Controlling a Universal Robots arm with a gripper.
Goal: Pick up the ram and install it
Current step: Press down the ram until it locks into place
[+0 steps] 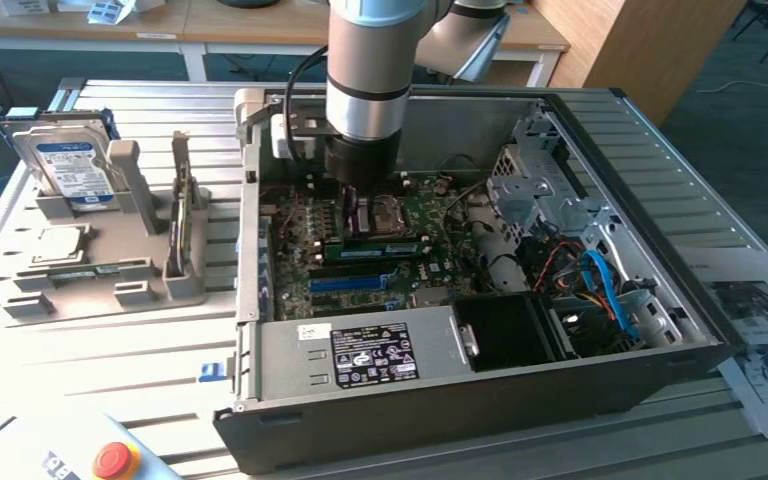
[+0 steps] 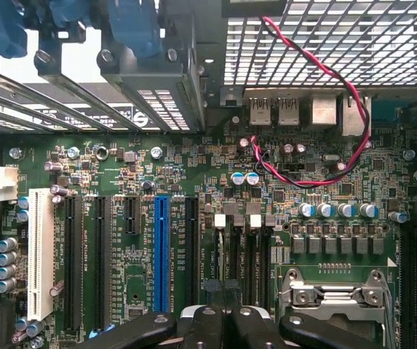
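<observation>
The ram (image 1: 179,200) appears as a thin green stick standing on edge in a memory slot on the motherboard, inside the computer case. My gripper (image 1: 360,188) is right at it, lowered inside the open case (image 1: 491,400) over the motherboard (image 1: 357,270). In the wrist view my gripper (image 2: 230,316) is shut, its black fingers (image 2: 207,323) pressed together with nothing between them. They hover over the narrow black memory slots (image 2: 241,251) between the blue slot (image 2: 162,251) and the processor socket (image 2: 332,294).
The grey rack outside the case carries a silver hard drive (image 1: 71,165) and a square processor chip (image 1: 57,243). A red and black twisted wire (image 2: 324,109) loops over the board. Drive cages (image 1: 544,185), cables (image 1: 598,280) and the power supply (image 1: 371,355) crowd the case. A red stop button (image 1: 115,460) sits nearby.
</observation>
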